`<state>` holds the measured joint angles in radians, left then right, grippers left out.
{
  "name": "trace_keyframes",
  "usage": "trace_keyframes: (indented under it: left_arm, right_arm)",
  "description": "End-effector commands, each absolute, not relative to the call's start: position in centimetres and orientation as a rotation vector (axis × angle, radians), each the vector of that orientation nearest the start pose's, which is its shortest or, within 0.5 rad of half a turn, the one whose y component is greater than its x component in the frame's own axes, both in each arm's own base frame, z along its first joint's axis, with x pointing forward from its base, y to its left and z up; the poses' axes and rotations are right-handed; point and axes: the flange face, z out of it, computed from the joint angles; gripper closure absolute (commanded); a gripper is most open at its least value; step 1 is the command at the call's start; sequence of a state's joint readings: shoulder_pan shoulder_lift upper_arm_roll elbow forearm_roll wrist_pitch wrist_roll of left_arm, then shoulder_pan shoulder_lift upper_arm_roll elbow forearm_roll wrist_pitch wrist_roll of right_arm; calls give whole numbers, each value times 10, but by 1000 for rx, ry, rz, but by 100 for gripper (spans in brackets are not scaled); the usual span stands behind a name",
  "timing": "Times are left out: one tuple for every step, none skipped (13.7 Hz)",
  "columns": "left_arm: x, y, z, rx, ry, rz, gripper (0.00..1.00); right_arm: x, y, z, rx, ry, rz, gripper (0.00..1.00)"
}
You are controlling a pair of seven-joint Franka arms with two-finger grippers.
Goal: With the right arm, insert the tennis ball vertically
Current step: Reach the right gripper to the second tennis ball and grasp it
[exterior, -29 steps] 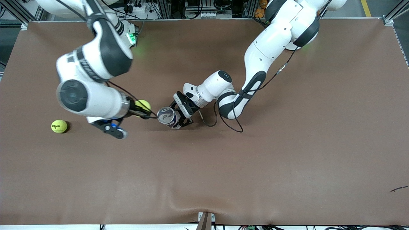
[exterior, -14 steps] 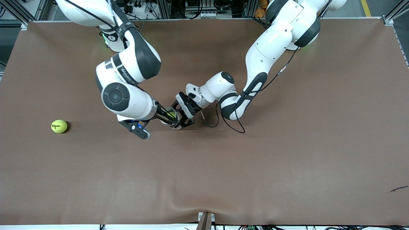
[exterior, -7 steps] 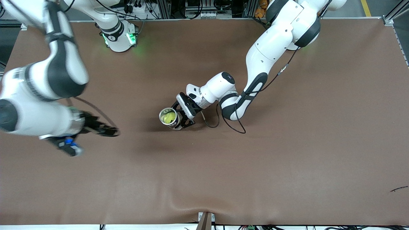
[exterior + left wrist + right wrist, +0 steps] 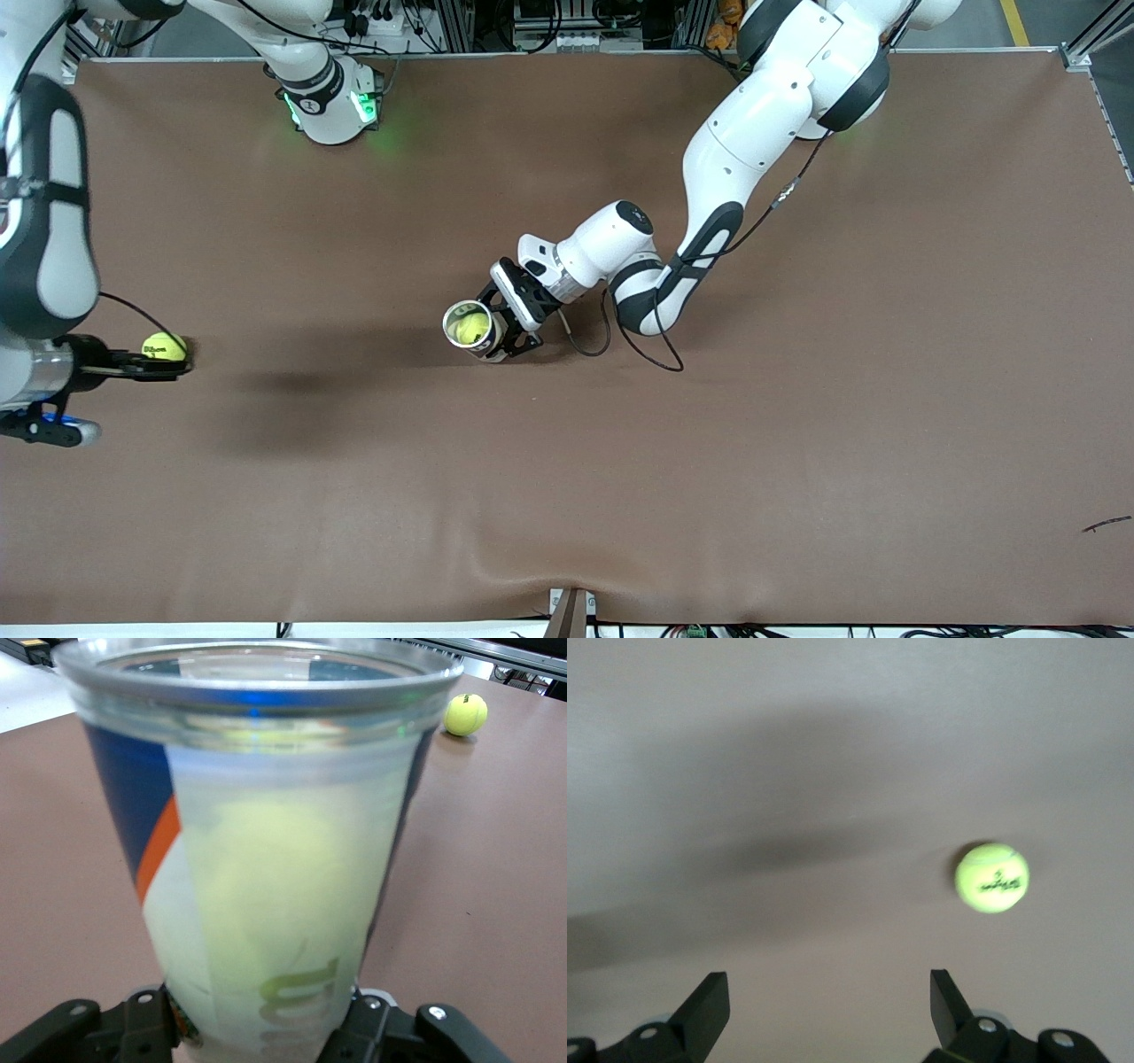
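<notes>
While the left end effector is clenching the clear tube near the middle of the desk, the tube is tilted, its long axis well off vertical and its open mouth facing up at an angle, with one tennis ball sitting inside it. The right end effector is hanging released over the second tennis ball, which is lying on the desk at about nine o'clock from the tube, toward the right arm's end.
</notes>
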<state>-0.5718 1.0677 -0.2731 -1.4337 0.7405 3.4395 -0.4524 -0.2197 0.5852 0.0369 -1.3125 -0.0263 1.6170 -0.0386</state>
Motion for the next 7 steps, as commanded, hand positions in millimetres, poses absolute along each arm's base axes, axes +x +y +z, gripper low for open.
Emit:
trace_keyframes:
  left_arm:
    - [481, -558, 182, 2089, -1085, 1011, 38]
    - [483, -557, 182, 2092, -1082, 1012, 38]
    - [485, -555, 182, 2095, -1078, 1015, 38]
    - [485, -555, 182, 2094, -1080, 1015, 38]
    - [485, -555, 182, 2094, -1080, 1015, 38]
    - [485, -555, 182, 2094, -1080, 1015, 38]
    - [484, -555, 182, 2093, -1081, 1014, 38]
  right_arm:
    - [664, -177, 332, -3060, 2, 421, 0]
    - [657, -192, 314, -3045, -101, 396, 0]
    - [653, -198, 297, -3031, -210, 377, 0]
    - [652, -200, 292, -3022, -274, 375, 0]
    - [651, -204, 285, -3009, -316, 384, 0]
    - [648, -217, 276, -3002, -371, 365, 0]
    - [638, -237, 254, -2983, -454, 342, 0]
